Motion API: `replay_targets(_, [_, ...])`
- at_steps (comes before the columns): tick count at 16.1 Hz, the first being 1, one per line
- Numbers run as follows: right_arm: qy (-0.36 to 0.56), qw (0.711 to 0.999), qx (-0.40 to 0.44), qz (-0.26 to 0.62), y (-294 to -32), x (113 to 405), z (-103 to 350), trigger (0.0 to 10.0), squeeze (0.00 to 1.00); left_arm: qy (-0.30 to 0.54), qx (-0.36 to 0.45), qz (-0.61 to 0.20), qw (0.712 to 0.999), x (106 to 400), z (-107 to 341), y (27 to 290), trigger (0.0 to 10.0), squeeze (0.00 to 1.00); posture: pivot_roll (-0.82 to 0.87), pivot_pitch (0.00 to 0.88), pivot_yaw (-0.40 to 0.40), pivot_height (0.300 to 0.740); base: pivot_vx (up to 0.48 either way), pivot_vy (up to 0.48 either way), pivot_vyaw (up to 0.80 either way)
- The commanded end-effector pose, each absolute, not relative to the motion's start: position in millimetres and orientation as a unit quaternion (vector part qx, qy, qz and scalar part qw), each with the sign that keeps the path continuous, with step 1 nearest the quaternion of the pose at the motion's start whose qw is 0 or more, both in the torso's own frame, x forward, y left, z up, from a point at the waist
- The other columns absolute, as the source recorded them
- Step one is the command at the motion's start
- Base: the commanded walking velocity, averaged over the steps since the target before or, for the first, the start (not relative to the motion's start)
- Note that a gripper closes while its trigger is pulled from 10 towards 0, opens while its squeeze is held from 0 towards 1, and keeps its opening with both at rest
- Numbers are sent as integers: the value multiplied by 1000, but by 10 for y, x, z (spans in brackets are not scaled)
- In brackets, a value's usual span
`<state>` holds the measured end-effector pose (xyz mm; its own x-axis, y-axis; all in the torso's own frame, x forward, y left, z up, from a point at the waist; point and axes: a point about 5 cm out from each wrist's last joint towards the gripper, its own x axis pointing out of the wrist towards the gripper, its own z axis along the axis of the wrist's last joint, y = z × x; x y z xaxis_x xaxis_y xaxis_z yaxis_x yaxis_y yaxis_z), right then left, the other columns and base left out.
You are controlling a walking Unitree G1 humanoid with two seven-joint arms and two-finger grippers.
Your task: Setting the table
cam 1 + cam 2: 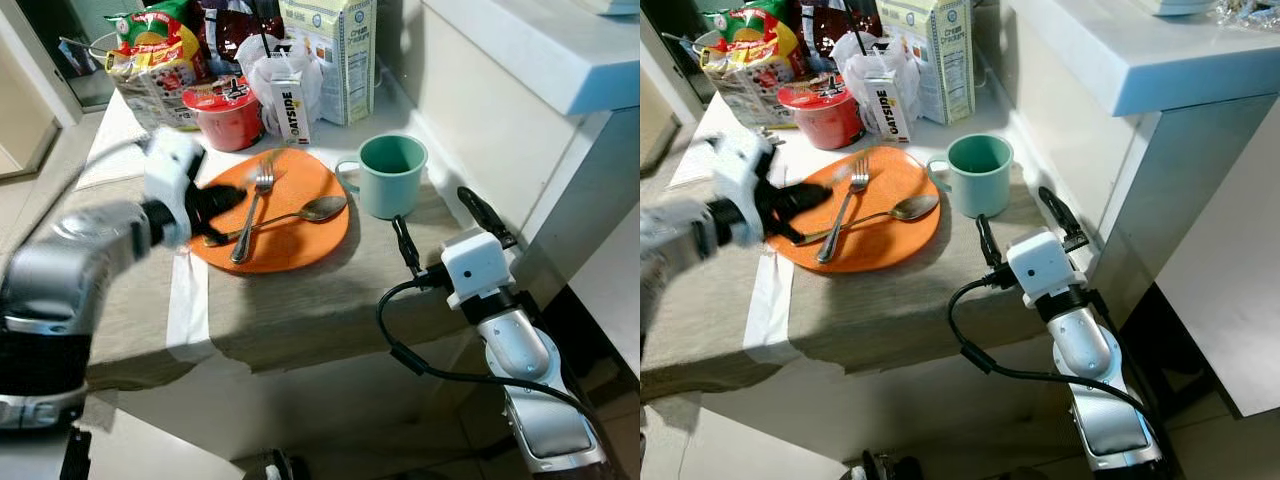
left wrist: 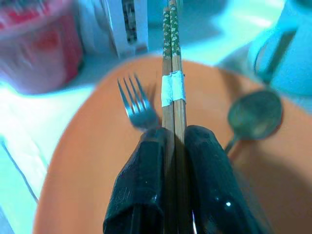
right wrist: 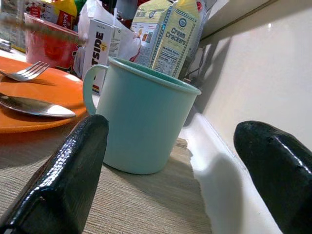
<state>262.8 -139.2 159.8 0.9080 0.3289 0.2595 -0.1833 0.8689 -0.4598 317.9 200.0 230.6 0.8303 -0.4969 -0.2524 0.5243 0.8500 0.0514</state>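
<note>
— How much room is there around the orange plate (image 1: 290,240)?

— Little at the back: a red cup (image 1: 226,112), an Oatside carton (image 1: 290,105) and a cream cracker box (image 1: 345,55) crowd the far side of the table (image 1: 300,310). The teal mug (image 1: 390,175) stands just beside the plate's right rim, near the white ledge (image 1: 480,110). The near strip of the table, up to its front edge, is bare.

— And the left gripper (image 2: 174,146)?

— Over the plate's left part, blurred in the head views. Its fingers (image 2: 139,185) are pinched tight on a pair of chopsticks (image 2: 171,92) bound with white tape, pointing between the fork (image 1: 255,205) and the spoon (image 1: 300,213), which both lie on the plate.

— The right gripper (image 1: 440,222)?

— Spread wide, gripping nothing, low by the table's right edge and facing the mug, apart from it.
</note>
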Motion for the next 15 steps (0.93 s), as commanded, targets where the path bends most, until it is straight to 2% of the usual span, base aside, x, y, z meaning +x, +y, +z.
replay_targets(1, [-171,951,-209,149,-1318,2649,1632,10000,0,94,64,-253,961,3159,2443,2064,0,0,-85,71,95,740,0,0,0])
replay_targets(7, [-200,952,-139,185,-1086,2816,1914,10000,0,-7,52,-198,979,3051,2636,2072,0,0,-62,45,74,740,0,0,0])
replay_targets(12, [-196,952,-7,234,-731,3027,2172,10000,0,-37,6,-170,985,2947,2451,1896,0,0,-22,14,40,740,0,0,0])
replay_targets(14, [-156,950,75,260,-536,3105,2171,10000,0,-41,-1,-162,986,2929,2395,1834,0,0,-10,4,35,740,0,0,0])
replay_targets(15, [-148,949,87,266,-496,3113,2167,10000,0,-44,0,-161,986,2924,2394,1819,0,0,-9,3,35,740,0,0,0])
